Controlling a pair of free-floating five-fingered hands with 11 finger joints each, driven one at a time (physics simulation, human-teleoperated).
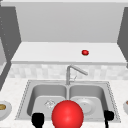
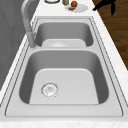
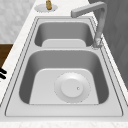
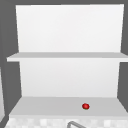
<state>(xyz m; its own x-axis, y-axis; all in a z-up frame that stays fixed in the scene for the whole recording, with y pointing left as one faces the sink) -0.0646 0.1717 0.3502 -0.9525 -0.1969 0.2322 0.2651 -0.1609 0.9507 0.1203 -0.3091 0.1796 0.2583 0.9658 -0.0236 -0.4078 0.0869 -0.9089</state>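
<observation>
A big red ball (image 1: 67, 114) fills the low middle of the front view, before the sink's front rim (image 1: 25, 117). My left hand (image 1: 38, 119) hovers just left of the ball, apart from it. My right hand (image 1: 108, 116) hangs to the ball's right, off the sink's front right corner. In the left side view the right hand (image 2: 105, 5) shows straight, spread fingers over the floor beside the counter, holding nothing. Its fingertips (image 3: 2, 73) reach into the right side view at the left edge. A small red fruit (image 1: 85, 52) (image 4: 85, 106) lies on the lower shelf.
The double sink has a drain (image 2: 50, 89) in its left basin and a white plate (image 3: 72, 87) in its right one. A faucet (image 1: 72, 71) stands behind the divider. A plate with a brown item (image 1: 3, 108) sits on the left counter and a plate with fruit (image 2: 76, 7) on the right.
</observation>
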